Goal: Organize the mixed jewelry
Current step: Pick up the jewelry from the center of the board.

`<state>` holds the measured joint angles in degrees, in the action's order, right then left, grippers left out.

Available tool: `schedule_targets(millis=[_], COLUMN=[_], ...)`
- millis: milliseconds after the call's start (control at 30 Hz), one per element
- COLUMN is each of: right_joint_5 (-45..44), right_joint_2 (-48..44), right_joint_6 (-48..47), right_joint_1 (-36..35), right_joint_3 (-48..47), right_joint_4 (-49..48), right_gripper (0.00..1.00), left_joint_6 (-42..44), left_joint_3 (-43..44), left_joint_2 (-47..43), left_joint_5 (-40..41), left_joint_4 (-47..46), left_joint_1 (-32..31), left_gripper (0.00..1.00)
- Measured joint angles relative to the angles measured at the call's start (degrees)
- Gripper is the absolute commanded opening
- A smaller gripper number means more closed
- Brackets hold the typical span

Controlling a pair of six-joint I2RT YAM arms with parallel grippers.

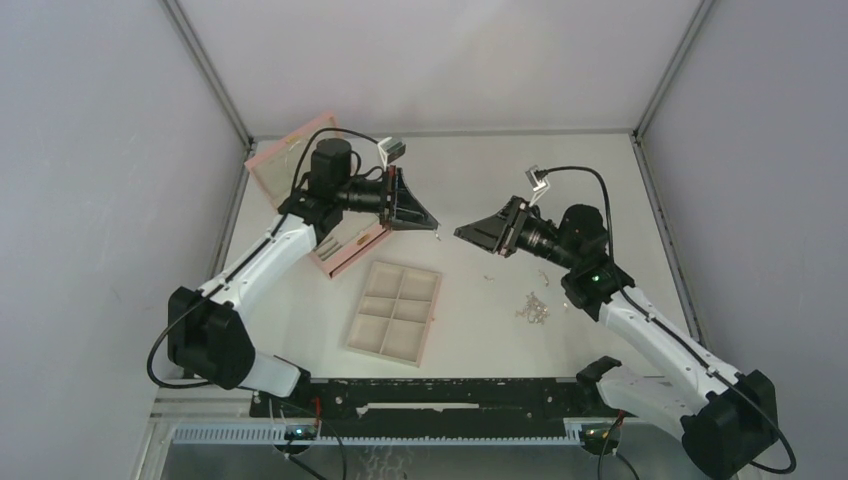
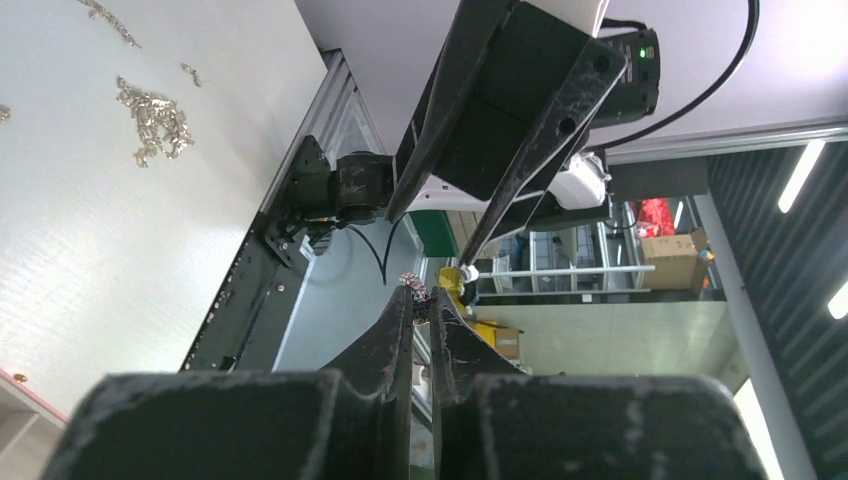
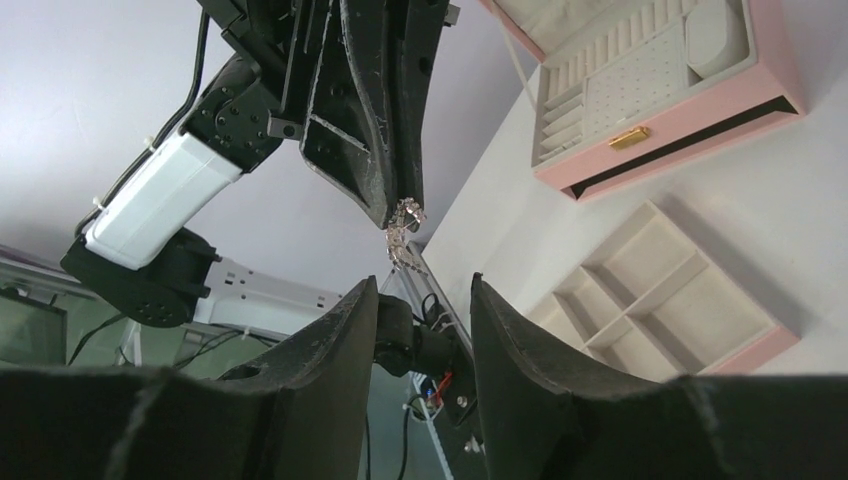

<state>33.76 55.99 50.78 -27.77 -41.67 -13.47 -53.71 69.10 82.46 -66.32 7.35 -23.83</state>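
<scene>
- Nearest my arm bases, the beige tray lies flat on the table with its six compartments bare. I judge that no sorting has reached it yet.
- Just right of the tray, most of the mixed jewelry sits in a loose silver heap on the tabletop. A stray piece lies apart from it, between the heap and the tray's far corner.
- Beyond the tray's far right corner, my left gripper hangs in the air, pinched tight on a small chain cluster. The tangle dangles from the very fingertips, held clear of the table so that the other arm can get at it.
- Facing it from the right of the tray, my right gripper points tip to tip at the left one. Its jaws stand apart with nothing between them, and the cluster hangs just ahead of the gap. I read this as a mid-air handover or an attempt to tease the chain loose. The piece is tiny, so a slight misalignment could drop it.
- Left of the tray and beyond it, the pink quilted box sits open with its ring rolls and slots exposed, within the left arm's reach.
</scene>
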Motion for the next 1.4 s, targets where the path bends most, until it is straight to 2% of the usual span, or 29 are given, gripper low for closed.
schedule_targets(millis=[133, 367, 767, 1400], right_joint_5=[-5.0, -8.0, -7.6, -6.0], right_joint_2=[0.2, 2.8, 6.9, 7.1], right_joint_6=[-0.5, -0.5, -0.6, -3.7], right_joint_1=[-3.2, -4.3, -5.3, -5.8], right_joint_3=[0.0, -0.1, -2.8, -3.0], right_joint_4=[0.0, -2.2, -3.6, -1.5], right_gripper=[0.49, 0.49, 0.49, 0.49], left_joint_6=[-2.5, -4.6, -4.9, -4.8], left_joint_3=[0.0, 0.0, -0.5, -0.8], left_joint_2=[0.0, 0.0, 0.0, 0.0], left_joint_5=[0.3, 0.8, 1.2, 1.2], left_joint_4=[-0.3, -0.4, -0.7, -0.8], left_joint_1=[0.0, 0.0, 0.0, 0.0], left_gripper=[0.0, 0.0, 0.0, 0.0])
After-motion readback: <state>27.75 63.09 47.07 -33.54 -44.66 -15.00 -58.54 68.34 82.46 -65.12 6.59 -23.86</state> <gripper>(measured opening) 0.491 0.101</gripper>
